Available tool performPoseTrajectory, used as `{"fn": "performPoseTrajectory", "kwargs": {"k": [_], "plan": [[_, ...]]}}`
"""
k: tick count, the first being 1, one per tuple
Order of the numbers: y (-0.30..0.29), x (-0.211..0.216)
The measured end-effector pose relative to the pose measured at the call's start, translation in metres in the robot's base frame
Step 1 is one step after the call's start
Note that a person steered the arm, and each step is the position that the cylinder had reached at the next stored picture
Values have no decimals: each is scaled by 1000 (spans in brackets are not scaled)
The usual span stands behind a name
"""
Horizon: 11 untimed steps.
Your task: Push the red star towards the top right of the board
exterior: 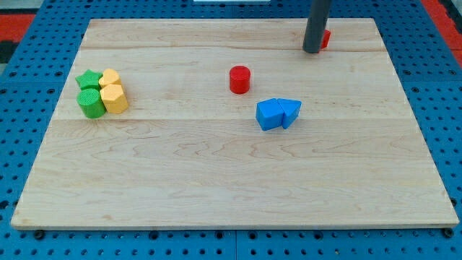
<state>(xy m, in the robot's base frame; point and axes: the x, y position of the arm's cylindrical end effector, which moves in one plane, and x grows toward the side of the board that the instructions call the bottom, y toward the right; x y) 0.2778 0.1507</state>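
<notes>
Here, at the view's left of the tabletop, four blocks sit bunched and touching: a green star, a yellow block just to its right, a green cylinder below the star and a second yellow block beside that. Toward the middle stands a red cylinder, alone, and to its lower right a blue block touches a blue triangular block. Further right, near the view's top, my tip rests against the red star, which peeks out from behind the rod on its right side. There is no tool to open or close here, only the straight rod, so contact is a plain push. The star already lies in the upper right part of the board, so I judge the task nearly done; what remains is probably a short, slow shove rightward and a little upward, kept centred on the block so it does not spin off sideways, and stopped before the nearby top edge. Of the star, only a small red sliver shows, and its points cannot be made out.
</notes>
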Motion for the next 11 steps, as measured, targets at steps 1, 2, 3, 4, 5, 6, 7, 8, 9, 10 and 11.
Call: {"fn": "performPoseTrajectory", "kwargs": {"k": [1, 2, 3, 4, 5, 6, 7, 8, 9, 10, 11], "plan": [[-12, 22], [-27, 24], [-14, 2], [-1, -21], [-12, -10], [-30, -9], [-8, -25], [27, -38], [37, -42], [-6, -12], [-95, -8]]}}
